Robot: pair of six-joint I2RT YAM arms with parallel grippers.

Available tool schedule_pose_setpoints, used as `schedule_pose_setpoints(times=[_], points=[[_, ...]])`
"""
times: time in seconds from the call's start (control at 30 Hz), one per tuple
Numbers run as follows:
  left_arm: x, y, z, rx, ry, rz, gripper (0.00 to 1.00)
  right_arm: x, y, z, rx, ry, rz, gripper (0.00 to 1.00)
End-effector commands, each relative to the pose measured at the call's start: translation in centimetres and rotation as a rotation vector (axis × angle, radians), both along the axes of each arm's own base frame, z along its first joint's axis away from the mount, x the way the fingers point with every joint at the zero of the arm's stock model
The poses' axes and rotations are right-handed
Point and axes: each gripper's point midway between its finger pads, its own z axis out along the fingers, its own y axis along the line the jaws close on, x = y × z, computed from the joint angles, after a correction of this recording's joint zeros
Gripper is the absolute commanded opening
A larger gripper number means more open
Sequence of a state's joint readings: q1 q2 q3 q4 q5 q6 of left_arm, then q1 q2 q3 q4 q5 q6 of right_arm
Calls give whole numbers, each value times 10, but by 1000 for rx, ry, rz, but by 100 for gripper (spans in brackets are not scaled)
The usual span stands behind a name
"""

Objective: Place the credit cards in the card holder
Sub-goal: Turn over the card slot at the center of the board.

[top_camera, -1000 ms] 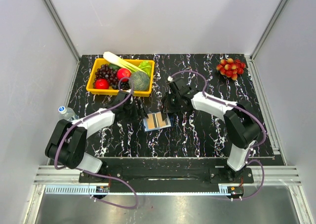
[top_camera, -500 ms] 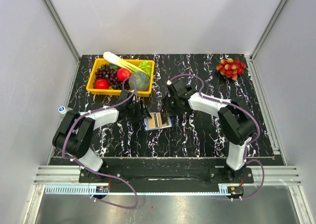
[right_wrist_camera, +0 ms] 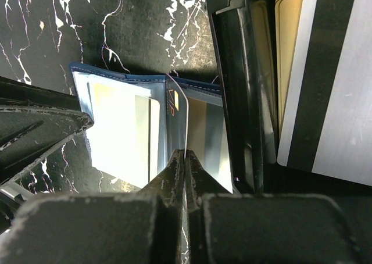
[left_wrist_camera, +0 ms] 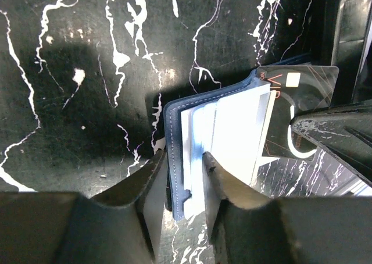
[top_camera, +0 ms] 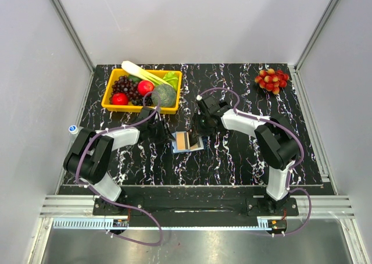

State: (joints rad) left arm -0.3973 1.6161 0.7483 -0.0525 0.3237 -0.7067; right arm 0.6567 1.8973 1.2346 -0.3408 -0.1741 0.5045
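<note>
Black marbled table [top_camera: 232, 159] fills the cell, and the open card holder [top_camera: 187, 142] lies near its middle, just ahead of the arm bases.

The likeliest trouble is the dark card [right_wrist_camera: 176, 110] snagging on a pocket lip and bowing, or the push dragging the holder if the pinch on it is light.

The left claw [left_wrist_camera: 183, 159], partly closed, pinches the holder's left flap between its fingers. The right claw [right_wrist_camera: 185, 159] is pressed fully shut on the card, which stands on edge over the holder's pale inside. Whether the card has entered a slot I cannot tell.

Both arms reach low, wrists turned in on the holder from either side.

Just right of the holder, a black tray [right_wrist_camera: 232, 72] keeps a tan card [right_wrist_camera: 288, 60] and a striped card [right_wrist_camera: 337, 84]. Far behind the holder sit a yellow basket [top_camera: 141, 109] and a bunch of red fruit [top_camera: 271, 79].
</note>
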Motion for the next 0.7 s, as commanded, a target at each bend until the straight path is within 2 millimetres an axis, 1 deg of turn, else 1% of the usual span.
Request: schedule_pose_setpoints(times=[0.0, 0.07, 0.1, 0.27, 0.3, 0.4, 0.43, 0.47, 0.53, 0.67], points=[[-1, -19, 7, -78, -17, -52, 29, -16, -23, -37, -127, 63, 12, 0], [-1, -21, 7, -86, -19, -54, 20, -15, -23, -37, -128, 63, 10, 0], [-1, -22, 10, -97, -26, -56, 17, -16, -23, -38, -128, 64, 12, 0], [0, -30, 22, -159, -61, -79, 17, -16, -22, -39, -125, 69, 10, 0], [0, -33, 26, -183, -69, -84, 18, -16, -22, -38, -125, 67, 11, 0], [1, -39, 38, -243, -104, -83, 29, -16, -23, -39, -129, 69, 12, 0], [1, -40, 42, -256, -113, -83, 35, -17, -23, -41, -133, 74, 13, 0], [1, -40, 45, -265, -120, -82, 37, -17, -23, -41, -135, 76, 13, 0], [2, -41, 51, -283, -130, -76, 40, -17, -23, -43, -136, 81, 13, 0], [1, -42, 60, -350, -147, -67, 42, -18, -24, -45, -138, 88, 13, 0]])
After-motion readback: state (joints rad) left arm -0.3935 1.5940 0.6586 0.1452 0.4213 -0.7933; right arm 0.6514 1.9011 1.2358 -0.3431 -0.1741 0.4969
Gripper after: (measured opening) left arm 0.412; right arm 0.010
